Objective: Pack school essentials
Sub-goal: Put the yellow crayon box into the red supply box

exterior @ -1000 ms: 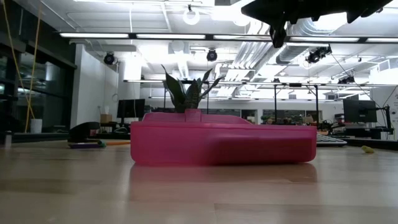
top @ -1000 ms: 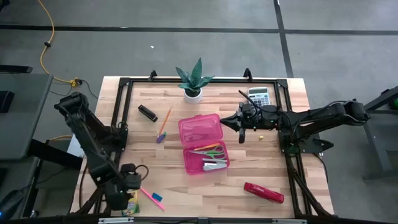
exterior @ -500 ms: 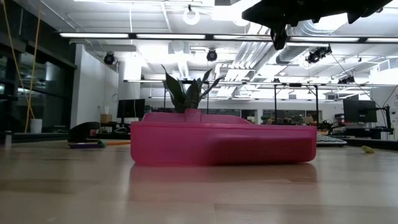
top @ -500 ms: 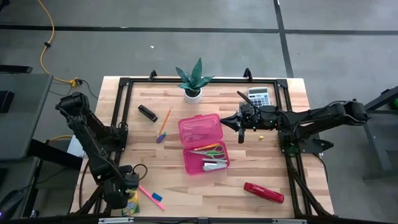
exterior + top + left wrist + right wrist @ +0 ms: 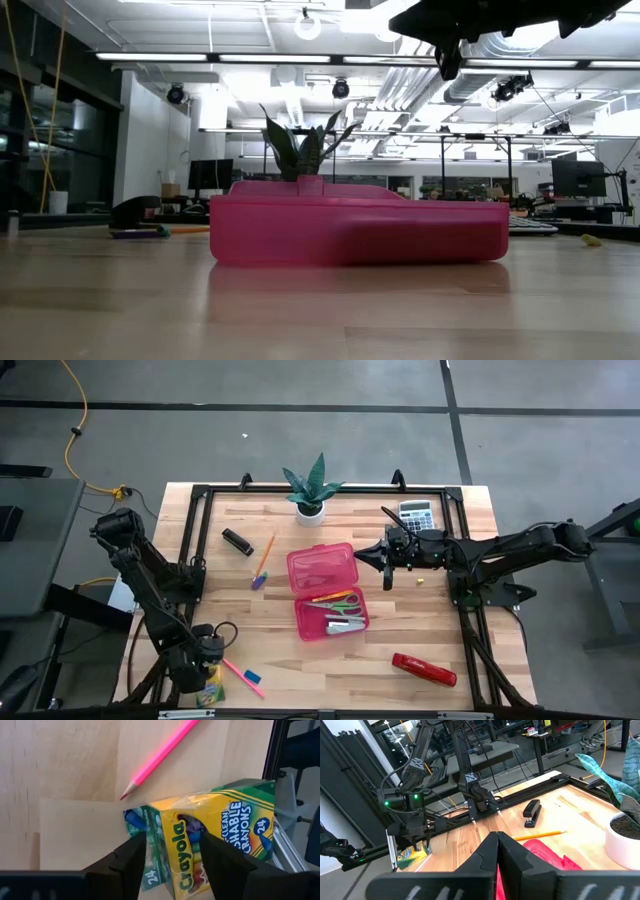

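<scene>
The yellow-green crayon box [image 5: 212,688] lies at the table's near left corner, its open end [image 5: 187,827] showing crayons. My left gripper [image 5: 203,663] points steeply down over it, one finger at the box's open end, the other over its printed face. A pink pencil [image 5: 160,752] and a blue eraser [image 5: 252,676] lie beside it. The pink case [image 5: 328,592] stands open mid-table, with green-handled scissors [image 5: 345,603] in its near half. An orange pencil [image 5: 266,555] lies to its left. My right gripper [image 5: 362,556] hovers shut and level by the case's right side. My left gripper stands over the crayon box near its open end [image 5: 165,827], coming from above, with its fingers [image 5: 132,857] spaced along the box's length. The box lies on the table. Whether the fingers touch it I cannot tell.
A potted plant [image 5: 310,490] stands at the far edge. Around it are a black stapler [image 5: 237,541] at the far left and a grey calculator [image 5: 417,513] at the far right. A red stapler [image 5: 424,669] lies near right. A black frame rail [image 5: 200,540] borders the table.
My left gripper has come down onto the crayon box at the near left corner and moved slightly toward the table's right. The right arm has kept still.
</scene>
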{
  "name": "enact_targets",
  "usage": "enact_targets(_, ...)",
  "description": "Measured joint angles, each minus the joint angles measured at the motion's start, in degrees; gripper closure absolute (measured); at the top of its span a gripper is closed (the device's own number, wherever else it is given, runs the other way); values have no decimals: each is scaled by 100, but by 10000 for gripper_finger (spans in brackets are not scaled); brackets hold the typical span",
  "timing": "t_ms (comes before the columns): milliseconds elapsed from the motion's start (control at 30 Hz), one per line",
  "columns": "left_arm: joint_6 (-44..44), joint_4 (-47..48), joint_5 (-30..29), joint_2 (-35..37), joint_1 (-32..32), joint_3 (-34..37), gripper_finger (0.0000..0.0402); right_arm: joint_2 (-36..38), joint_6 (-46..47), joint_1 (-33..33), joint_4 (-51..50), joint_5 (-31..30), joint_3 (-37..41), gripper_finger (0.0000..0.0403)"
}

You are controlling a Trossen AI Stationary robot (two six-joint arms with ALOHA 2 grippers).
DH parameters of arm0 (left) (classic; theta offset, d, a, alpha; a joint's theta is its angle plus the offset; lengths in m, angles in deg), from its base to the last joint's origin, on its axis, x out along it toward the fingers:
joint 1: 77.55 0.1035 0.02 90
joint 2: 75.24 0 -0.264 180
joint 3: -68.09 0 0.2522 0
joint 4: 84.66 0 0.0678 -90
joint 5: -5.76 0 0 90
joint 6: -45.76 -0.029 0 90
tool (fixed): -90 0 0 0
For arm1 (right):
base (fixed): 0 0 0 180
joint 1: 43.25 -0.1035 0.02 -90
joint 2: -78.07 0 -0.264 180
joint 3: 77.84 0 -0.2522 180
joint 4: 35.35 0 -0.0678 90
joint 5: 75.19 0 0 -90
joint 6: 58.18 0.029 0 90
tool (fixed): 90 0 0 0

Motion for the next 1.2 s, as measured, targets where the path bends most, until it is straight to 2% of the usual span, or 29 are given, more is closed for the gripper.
enact_targets(333,-76,-4,65,-78,-2,-2,329,-1,1,0,0,-2,-2,402)
enact_targets(567,-106,41,92,373,-2,9,392,-1,1,0,0,-2,-2,402)
enact_targets(833,-164,214,-91,1700,-2,7,401,0,-89,0,-1,-2,-2,402)
enact_targets(1033,-325,1506,-678,2755,162,-338,401,-1,-84,0,-8,-2,-2,402)
enact_targets(1200,-862,2213,-1147,3322,740,-713,401,0,-62,-2,-18,-48,-2,402)
